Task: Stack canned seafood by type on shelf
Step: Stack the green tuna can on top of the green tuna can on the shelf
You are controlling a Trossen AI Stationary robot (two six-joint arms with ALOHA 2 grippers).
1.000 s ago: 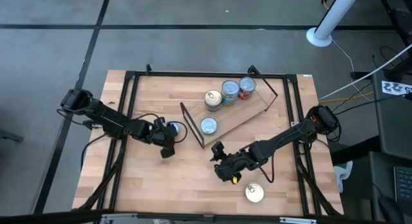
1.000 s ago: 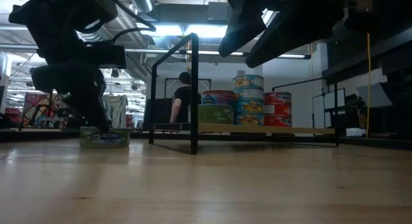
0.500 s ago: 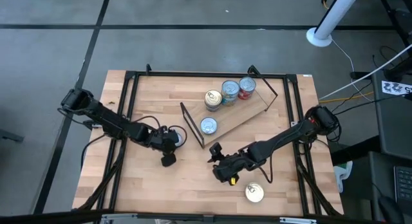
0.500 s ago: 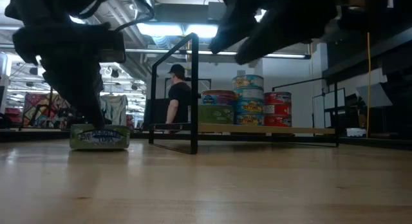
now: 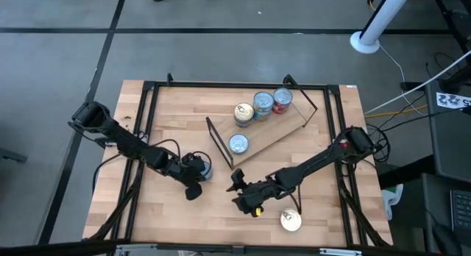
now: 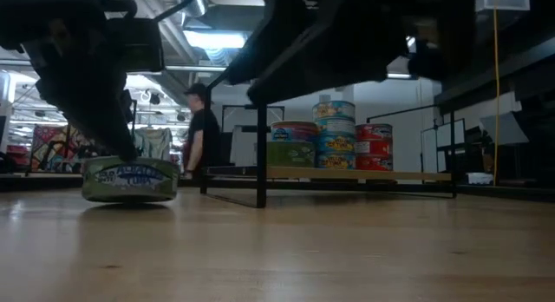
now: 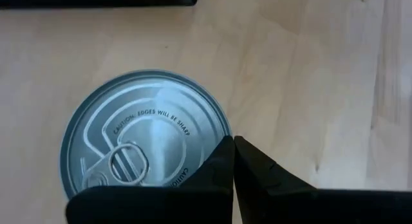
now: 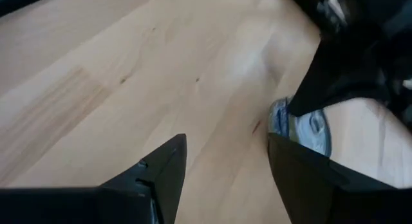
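**Left pincer shut on tin's rim; right pincer spread, empty**

Left gripper [image 5: 196, 184]: fingers pressed together, tips pinching the rim of a flat round tin w/ silver pull-tab lid & green-blue label [image 7: 145, 139], just off the table near the shelf's front end. Right gripper [image 5: 237, 188]: fingers apart, nothing between them, low over bare wood, aimed at that tin. Light-wood shelf board w/ black wire ends [image 5: 283, 129] carries blue, yellow & red tin stacks [image 6: 329, 135]. Another silver-lidded tin [image 5: 291, 221] sits at the table's front.
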